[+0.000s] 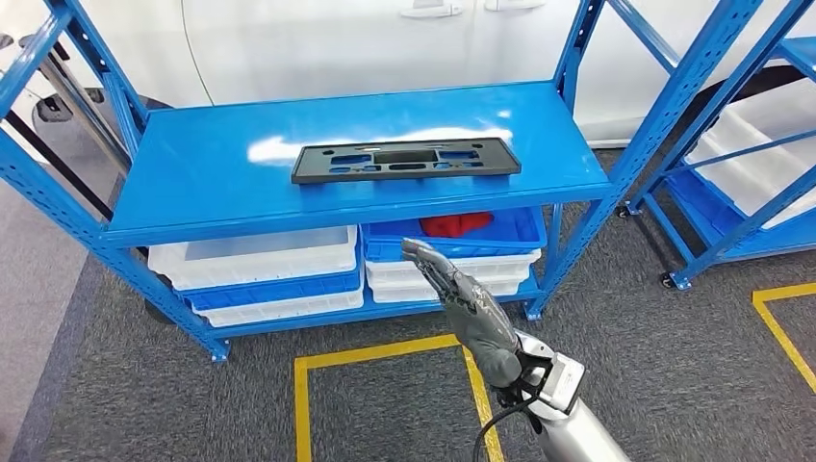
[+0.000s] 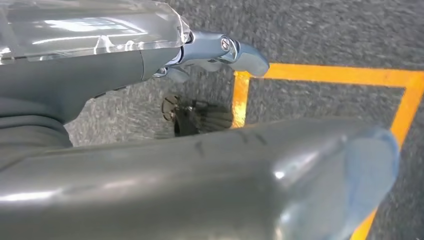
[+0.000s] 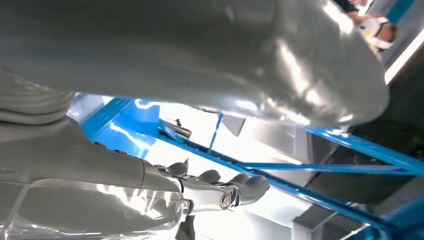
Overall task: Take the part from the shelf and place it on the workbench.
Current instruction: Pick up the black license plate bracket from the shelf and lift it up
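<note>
A blue shelf (image 1: 192,183) is seen on grey carpet (image 1: 385,404) marked with yellow tape. The black part (image 1: 405,160) lies beyond the right hand (image 1: 462,298), whose fingers (image 1: 428,262) are extended, grasping nothing. The left hand (image 2: 150,150) is open and empty.

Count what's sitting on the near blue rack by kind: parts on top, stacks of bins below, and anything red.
Black part: 1
Stacks of bins: 2
Red item: 1
Total: 4
</note>
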`<state>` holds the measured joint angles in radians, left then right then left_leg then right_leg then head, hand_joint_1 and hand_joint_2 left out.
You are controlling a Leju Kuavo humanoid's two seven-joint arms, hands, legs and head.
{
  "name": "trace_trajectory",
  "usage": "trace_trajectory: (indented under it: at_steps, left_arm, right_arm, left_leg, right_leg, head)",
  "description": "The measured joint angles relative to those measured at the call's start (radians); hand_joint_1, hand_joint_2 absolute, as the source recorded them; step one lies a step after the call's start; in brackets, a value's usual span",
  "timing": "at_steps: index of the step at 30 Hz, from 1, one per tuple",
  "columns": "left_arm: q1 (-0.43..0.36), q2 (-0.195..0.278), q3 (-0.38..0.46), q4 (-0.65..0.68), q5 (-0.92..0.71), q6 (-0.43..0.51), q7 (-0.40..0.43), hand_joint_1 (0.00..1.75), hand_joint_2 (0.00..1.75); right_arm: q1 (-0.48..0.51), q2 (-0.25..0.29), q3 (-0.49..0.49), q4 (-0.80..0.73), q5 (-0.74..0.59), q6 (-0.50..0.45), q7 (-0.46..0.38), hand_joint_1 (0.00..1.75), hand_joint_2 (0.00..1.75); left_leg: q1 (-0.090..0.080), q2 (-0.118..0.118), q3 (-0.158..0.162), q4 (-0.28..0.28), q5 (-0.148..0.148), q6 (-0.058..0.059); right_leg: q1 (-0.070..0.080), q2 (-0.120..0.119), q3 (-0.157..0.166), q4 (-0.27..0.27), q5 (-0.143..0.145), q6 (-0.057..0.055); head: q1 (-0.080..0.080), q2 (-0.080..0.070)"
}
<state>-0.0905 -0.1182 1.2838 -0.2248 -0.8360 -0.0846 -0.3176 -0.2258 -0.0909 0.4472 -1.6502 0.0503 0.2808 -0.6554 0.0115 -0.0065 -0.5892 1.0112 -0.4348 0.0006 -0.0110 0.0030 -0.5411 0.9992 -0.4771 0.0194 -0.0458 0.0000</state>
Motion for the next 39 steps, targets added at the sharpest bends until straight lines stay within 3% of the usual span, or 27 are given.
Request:
trace_trajectory:
  at_steps: [2, 3, 5, 6, 7, 8, 9, 10, 12, 14, 17, 19, 21, 22, 23, 24, 26, 28, 31, 33, 36, 37, 38, 39]
  left_arm:
    - [0.001, -0.001, 0.000, 0.000, 0.000, 0.000, 0.000, 0.00, 0.00]
    - [0.000, -0.001, 0.000, 0.000, 0.000, 0.000, 0.000, 0.00, 0.00]
    - [-0.001, -0.001, 0.000, 0.000, 0.000, 0.000, 0.000, 0.00, 0.00]
    - [-0.001, -0.001, 0.000, 0.000, 0.000, 0.000, -0.001, 0.00, 0.00]
    - [0.000, -0.001, 0.000, 0.000, 0.001, 0.000, -0.001, 0.00, 0.00]
    - [0.001, -0.001, 0.000, 0.000, 0.001, 0.000, -0.001, 0.00, 0.00]
    - [0.003, -0.002, 0.000, 0.000, 0.002, 0.000, -0.001, 0.00, 0.00]
    - [0.004, -0.003, 0.000, 0.001, 0.003, 0.001, -0.002, 0.00, 0.00]
    - [0.004, -0.007, 0.000, 0.003, 0.005, 0.002, -0.004, 0.00, 0.00]
    - [0.003, -0.010, 0.000, 0.005, 0.006, 0.005, -0.006, 0.00, 0.00]
    - [0.003, -0.009, 0.000, 0.005, 0.006, 0.007, -0.011, 0.00, 0.00]
    - [0.003, -0.009, 0.000, 0.005, 0.005, 0.007, -0.014, 0.00, 0.00]
    - [0.005, -0.009, 0.000, 0.005, 0.003, 0.007, -0.015, 0.00, 0.00]
    - [0.007, -0.009, 0.000, 0.005, 0.002, 0.007, -0.015, 0.00, 0.00]
    - [0.008, -0.008, 0.000, 0.005, 0.002, 0.006, -0.015, 0.00, 0.00]
    - [0.008, -0.007, 0.000, 0.005, 0.001, 0.006, -0.015, 0.00, 0.00]
    - [0.008, -0.006, 0.000, 0.005, 0.001, 0.007, -0.015, 0.00, 0.00]
    - [0.007, -0.005, 0.000, 0.005, 0.002, 0.007, -0.013, 0.00, 0.00]
    - [0.007, -0.005, 0.000, 0.005, 0.003, 0.007, -0.009, 0.00, 0.00]
    - [0.007, -0.005, 0.000, 0.005, 0.002, 0.011, -0.001, 0.00, 0.00]
    - [0.006, -0.002, 0.001, 0.005, 0.003, 0.023, 0.018, 0.00, 0.00]
    - [0.007, -0.002, 0.001, 0.005, 0.003, 0.025, 0.022, 0.00, 0.00]
    - [0.009, -0.001, 0.001, 0.005, 0.003, 0.028, 0.026, 0.00, 0.00]
    - [0.011, -0.001, 0.001, 0.005, 0.003, 0.030, 0.030, 0.00, 0.00]
  right_arm:
    - [-0.001, 0.001, 0.001, 0.009, 0.001, -0.001, 0.000, 0.00, 0.00]
    - [-0.001, 0.001, 0.001, 0.013, 0.001, -0.001, 0.000, 0.00, 0.00]
    - [0.002, 0.001, 0.002, 0.022, 0.001, -0.004, 0.000, 0.00, 0.00]
    - [0.005, 0.001, 0.002, 0.028, 0.001, -0.007, 0.000, 0.00, 0.00]
    - [0.010, 0.001, 0.002, 0.034, 0.002, -0.012, 0.000, 0.00, 0.00]
    - [0.014, 0.001, 0.002, 0.039, 0.003, -0.018, 0.000, 0.00, 0.00]
    - [0.017, 0.001, 0.002, 0.044, 0.003, -0.026, 0.000, 0.00, 0.00]
    - [0.017, 0.001, 0.003, 0.049, 0.004, -0.035, 0.000, 0.00, 0.00]
    - [0.016, 0.003, 0.001, 0.063, 0.010, -0.062, 0.001, 0.00, 0.00]
    - [0.013, 0.008, -0.005, 0.080, 0.028, -0.106, 0.003, 0.00, 0.00]
    - [0.008, 0.017, -0.025, 0.104, 0.039, -0.155, 0.005, 0.00, 0.00]
    - [0.003, 0.023, -0.039, 0.123, 0.030, -0.162, 0.004, 0.00, 0.00]
    - [0.001, 0.025, -0.051, 0.141, 0.021, -0.162, 0.003, 0.00, 0.00]
    - [0.002, 0.026, -0.055, 0.150, 0.018, -0.162, 0.003, 0.00, 0.00]
    - [0.002, 0.027, -0.059, 0.157, 0.016, -0.162, 0.003, 0.00, 0.00]
    - [0.002, 0.028, -0.064, 0.163, 0.015, -0.162, 0.003, 0.00, 0.00]
    - [0.002, 0.032, -0.071, 0.173, 0.013, -0.161, 0.003, 0.00, 0.00]
    - [0.001, 0.037, -0.075, 0.181, 0.013, -0.159, 0.003, 0.00, 0.00]
    - [0.000, 0.043, -0.078, 0.190, 0.013, -0.156, 0.003, 0.00, 0.00]
    - [-0.001, 0.047, -0.079, 0.195, 0.013, -0.153, 0.003, 0.00, 0.00]
    - [0.002, 0.048, -0.082, 0.201, 0.013, -0.150, 0.003, 0.00, 0.00]
    - [0.004, 0.049, -0.083, 0.203, 0.013, -0.148, 0.003, 0.00, 0.00]
    - [0.005, 0.049, -0.084, 0.205, 0.013, -0.146, 0.003, 0.00, 0.00]
    - [0.006, 0.049, -0.086, 0.207, 0.013, -0.143, 0.003, 0.00, 0.00]
  left_leg:
    - [0.001, 0.000, 0.008, -0.007, -0.001, 0.014]
    - [0.002, 0.000, 0.012, -0.010, -0.002, 0.020]
    - [-0.001, 0.001, 0.017, -0.011, -0.007, 0.028]
    - [-0.003, 0.000, 0.019, -0.010, -0.010, 0.031]
    - [-0.005, 0.000, 0.023, -0.010, -0.013, 0.032]
    - [-0.007, -0.001, 0.028, -0.010, -0.017, 0.033]
    - [-0.009, -0.002, 0.035, -0.010, -0.022, 0.032]
    - [-0.011, -0.003, 0.042, -0.010, -0.027, 0.032]
    - [-0.014, -0.003, 0.049, -0.009, -0.036, 0.026]
    - [-0.014, -0.002, 0.049, -0.010, -0.041, 0.016]
    - [-0.014, -0.001, 0.047, 0.008, -0.057, -0.001]
    - [-0.009, 0.000, 0.004, 0.098, -0.100, -0.012]
    - [-0.003, 0.001, -0.073, 0.233, -0.148, -0.021]
    - [0.000, 0.001, -0.102, 0.274, -0.151, -0.025]
    - [0.002, 0.001, -0.113, 0.280, -0.135, -0.028]
    - [0.004, 0.001, -0.105, 0.243, -0.099, -0.030]
    - [0.007, 0.002, -0.052, 0.110, -0.019, -0.029]
    - [0.005, 0.002, -0.014, 0.019, 0.011, -0.018]
    - [0.003, -0.001, -0.007, 0.001, 0.003, 0.004]
    - [0.004, -0.001, 0.000, -0.004, 0.001, 0.017]
    - [0.002, 0.000, 0.008, -0.006, -0.007, 0.028]
    - [0.001, 0.000, 0.011, -0.006, -0.010, 0.030]
    - [0.000, -0.001, 0.017, -0.005, -0.015, 0.030]
    - [-0.001, -0.002, 0.024, -0.005, -0.020, 0.030]
  right_leg:
    - [-0.003, -0.001, -0.006, 0.024, -0.018, 0.011]
    - [-0.004, -0.001, -0.026, 0.066, -0.040, 0.015]
    - [-0.005, -0.002, -0.103, 0.205, -0.096, 0.019]
    - [-0.004, -0.002, -0.142, 0.267, -0.111, 0.019]
    - [-0.004, -0.002, -0.168, 0.299, -0.108, 0.018]
    - [-0.003, -0.002, -0.173, 0.290, -0.083, 0.015]
    - [-0.001, -0.002, -0.157, 0.240, -0.042, 0.009]
    - [0.002, -0.002, -0.129, 0.167, 0.003, 0.000]
    - [0.011, -0.003, -0.080, 0.048, 0.054, -0.016]
    - [0.017, -0.003, -0.069, 0.016, 0.053, -0.025]
    - [0.010, -0.002, -0.056, -0.001, 0.052, -0.034]
    - [0.005, -0.004, -0.043, -0.010, 0.049, -0.041]
    - [0.005, -0.005, -0.035, -0.010, 0.042, -0.044]
    - [0.004, -0.005, -0.031, -0.009, 0.038, -0.043]
    - [0.004, -0.004, -0.027, -0.008, 0.034, -0.042]
    - [0.003, -0.003, -0.021, -0.007, 0.029, -0.040]
    - [0.002, -0.002, -0.009, -0.003, 0.016, -0.032]
    - [0.005, 0.000, -0.004, 0.002, 0.006, -0.021]
    - [0.004, 0.000, -0.003, 0.003, -0.002, -0.004]
    - [0.001, -0.001, -0.020, 0.045, -0.028, 0.007]
    - [-0.002, -0.001, -0.123, 0.230, -0.103, 0.014]
    - [-0.002, -0.001, -0.155, 0.280, -0.112, 0.014]
    - [-0.002, -0.001, -0.173, 0.296, -0.102, 0.013]
    - [-0.002, -0.001, -0.171, 0.274, -0.072, 0.010]
  head:
    - [0.000, 0.000]
    - [0.000, 0.000]
    - [0.000, 0.000]
    - [0.000, 0.000]
    - [0.000, 0.000]
    - [0.000, 0.000]
    - [0.000, 0.000]
    - [0.000, 0.000]
    - [0.000, 0.000]
    - [0.000, 0.000]
    - [0.000, 0.000]
    - [0.000, 0.000]
    - [0.000, 0.000]
    - [0.000, 0.000]
    - [0.000, 0.000]
    - [0.000, 0.000]
    - [0.000, 0.000]
    - [0.000, 0.000]
    - [0.000, 0.000]
    - [0.000, 0.000]
    - [0.000, 0.000]
    - [0.000, 0.000]
    - [0.000, 0.000]
    - [0.000, 0.000]
